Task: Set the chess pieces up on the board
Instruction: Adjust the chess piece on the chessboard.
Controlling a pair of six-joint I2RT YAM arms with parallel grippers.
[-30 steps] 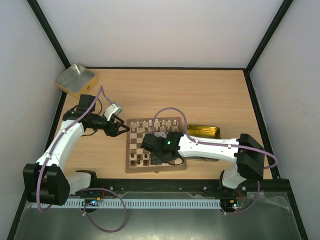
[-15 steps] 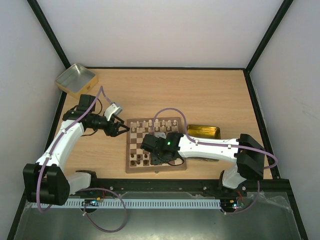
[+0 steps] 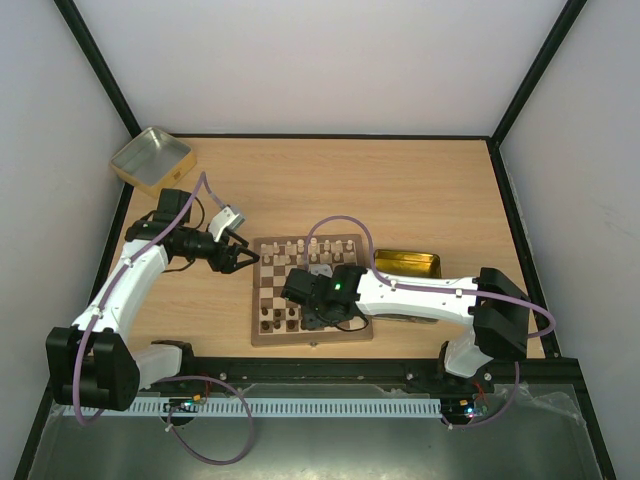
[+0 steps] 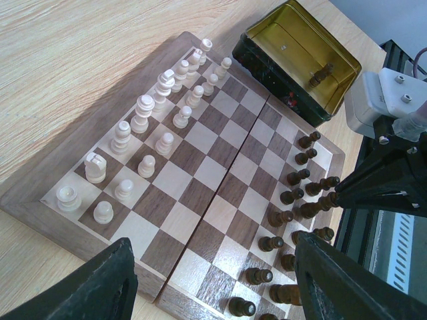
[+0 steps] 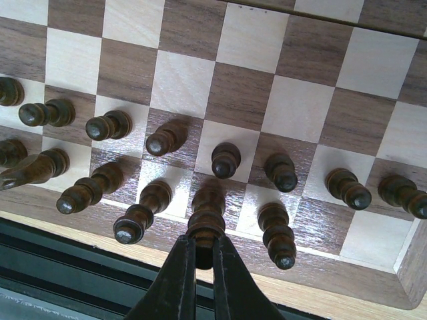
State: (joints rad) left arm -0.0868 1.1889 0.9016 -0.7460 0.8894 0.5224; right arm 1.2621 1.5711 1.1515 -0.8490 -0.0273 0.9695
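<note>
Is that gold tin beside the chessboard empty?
Not empty. The left wrist view shows one dark piece inside the tin; the rest of its floor looks bare.

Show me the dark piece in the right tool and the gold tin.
Dark brown wooden chess piece (image 5: 206, 217): right wrist view, ringed stem.
Gold rectangular metal tin (image 4: 300, 63): left wrist view, inner floor.

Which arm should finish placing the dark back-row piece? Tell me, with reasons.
Right. The right gripper is shut on the top of a dark piece in the near back row of the board. The left gripper is open, holds nothing, and hangs beside the board's left edge, away from that row.
</note>
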